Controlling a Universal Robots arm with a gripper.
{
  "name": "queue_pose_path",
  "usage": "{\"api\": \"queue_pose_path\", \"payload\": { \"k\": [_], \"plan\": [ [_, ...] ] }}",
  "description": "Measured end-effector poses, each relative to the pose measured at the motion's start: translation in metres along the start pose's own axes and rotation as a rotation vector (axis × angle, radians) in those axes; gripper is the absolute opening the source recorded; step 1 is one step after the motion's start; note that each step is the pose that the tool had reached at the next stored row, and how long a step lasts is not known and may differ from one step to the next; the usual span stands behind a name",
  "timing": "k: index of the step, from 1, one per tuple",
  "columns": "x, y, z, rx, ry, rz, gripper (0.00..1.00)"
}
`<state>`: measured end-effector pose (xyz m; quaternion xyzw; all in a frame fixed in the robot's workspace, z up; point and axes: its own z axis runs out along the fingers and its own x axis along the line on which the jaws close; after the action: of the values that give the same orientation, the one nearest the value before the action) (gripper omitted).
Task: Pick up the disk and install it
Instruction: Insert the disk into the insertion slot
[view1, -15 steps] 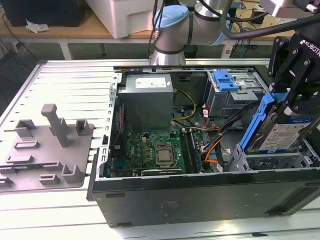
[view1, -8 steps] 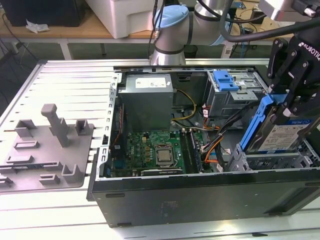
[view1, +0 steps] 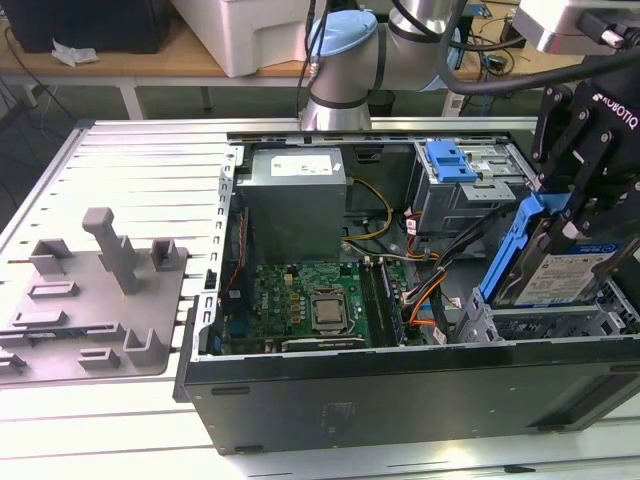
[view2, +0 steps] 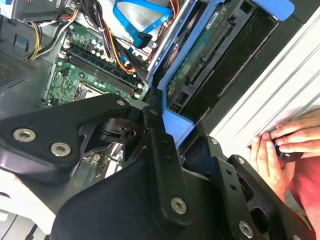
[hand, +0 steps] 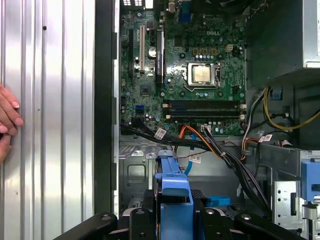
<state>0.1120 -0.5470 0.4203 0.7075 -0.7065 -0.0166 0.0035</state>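
The disk (view1: 562, 272), a silver drive with a white-and-blue label in a bright blue carrier, hangs tilted over the metal drive cage (view1: 545, 322) at the open computer case's front corner, on the exterior view's right. My gripper (view1: 572, 212) comes down from above and is shut on the disk's upper end. In the second wrist view the disk's green circuit-board underside (view2: 200, 55) faces the camera, beyond a black finger (view2: 159, 150). In the first wrist view the blue carrier (hand: 174, 189) stands between my fingers, over the cage floor.
Inside the case (view1: 400, 392) lie the motherboard (view1: 310, 295), bundled cables (view1: 435, 290), a grey power-supply box (view1: 295, 195) and a small blue bracket (view1: 452, 160). A grey fixture plate (view1: 90, 300) sits on the slatted table. A person's hand (view2: 280, 147) rests on the table beside the case.
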Motion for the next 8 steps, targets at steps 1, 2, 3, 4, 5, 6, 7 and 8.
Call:
{"api": "queue_pose_path", "payload": {
  "k": [1,2,3,4,5,6,7,8],
  "plan": [
    [0.0000,0.0000,0.0004,0.0000,0.0000,0.000,0.37],
    [0.0000,0.0000,0.0008,-0.0001,0.0001,0.000,0.37],
    [0.0000,-0.0001,0.0012,-0.0002,0.0000,0.000,0.37],
    [0.0000,-0.0001,0.0015,-0.0002,0.0001,0.000,0.37],
    [0.0000,-0.0001,0.0020,-0.0003,0.0000,0.000,0.37],
    [0.0000,-0.0002,0.0024,-0.0003,0.0001,0.000,0.37],
    [0.0000,-0.0002,0.0028,-0.0003,0.0000,0.000,0.37],
    [0.0001,-0.0002,0.0032,-0.0004,0.0001,0.000,0.37]
  ]
}}
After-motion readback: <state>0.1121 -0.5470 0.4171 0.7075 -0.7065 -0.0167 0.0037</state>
